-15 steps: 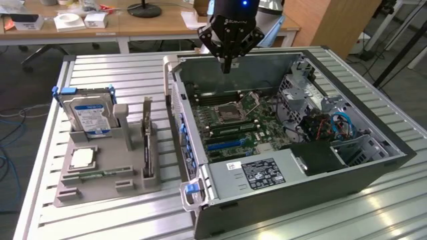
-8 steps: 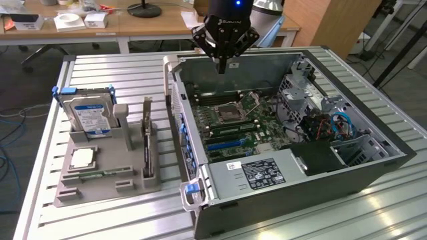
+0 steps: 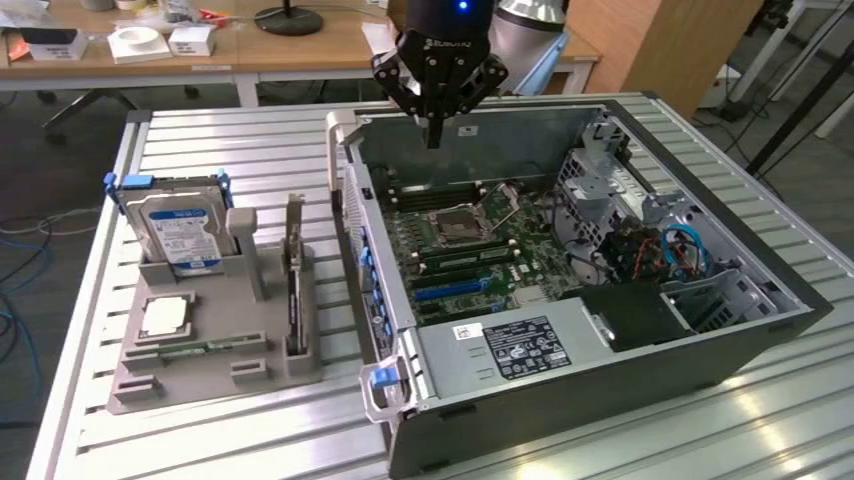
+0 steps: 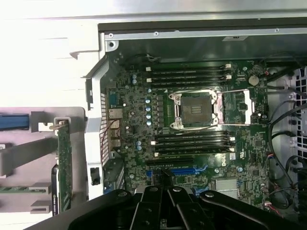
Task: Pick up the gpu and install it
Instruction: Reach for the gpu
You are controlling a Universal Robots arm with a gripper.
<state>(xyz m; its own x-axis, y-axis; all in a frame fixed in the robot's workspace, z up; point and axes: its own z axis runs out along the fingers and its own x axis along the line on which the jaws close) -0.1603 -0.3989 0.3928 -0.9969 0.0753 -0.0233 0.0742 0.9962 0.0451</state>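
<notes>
Black gripper (image 3: 433,140), fingers together and empty, is hovering over the open grey metal computer case (image 3: 587,400); the thin green gpu (image 3: 295,290) is standing at its seven o'clock.

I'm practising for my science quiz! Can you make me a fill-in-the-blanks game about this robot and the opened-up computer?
1. The pincer hangs above the open computer case with its jaws ____.
2. The gpu stands upright in the grey holder, ____ the case.
3. The hard drive has a label coloured ____.
Missing words: shut; outside; blue.
</notes>
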